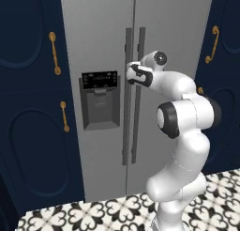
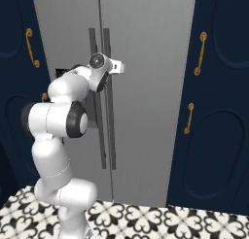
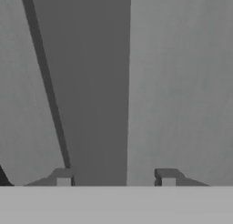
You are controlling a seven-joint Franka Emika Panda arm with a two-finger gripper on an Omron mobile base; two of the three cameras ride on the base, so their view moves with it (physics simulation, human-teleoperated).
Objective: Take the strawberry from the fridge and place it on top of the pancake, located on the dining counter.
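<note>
Item: fridge (image 1: pixel 108 37). Tall grey two-door unit, both doors shut. Serves as the landmark for all entries below.

Item: door handles. Two long dark vertical bars at the centre seam of the fridge, the left bar (image 1: pixel 126 131) and the right bar (image 1: pixel 136 131) side by side and running most of the door height.

Item: water dispenser (image 1: pixel 99 99). Black-panelled recess set in the left door of the fridge, left of the handles, at mid height.

Item: gripper (image 1: pixel 129 74). At the upper part of the fridge's handles, pressed up to the right bar. In the hand view the two finger tips (image 3: pixel 63 176) stand either side of a broad dark vertical bar (image 3: pixel 91 82), partly apart. Whether the fingers actually touch the bar cannot be told.

Item: arm (image 1: pixel 183 131). White with dark joints, rising in front of the fridge's right door and bent toward the handles.

Item: navy cabinets (image 1: pixel 28 108). Flank the fridge on both sides, with gold handles (image 1: pixel 55 53).

Item: floor (image 1: pixel 117 211). Black-and-white patterned tile at the foot of the fridge.

Item: strawberry. Location cannot be told with the fridge doors closed.
</note>
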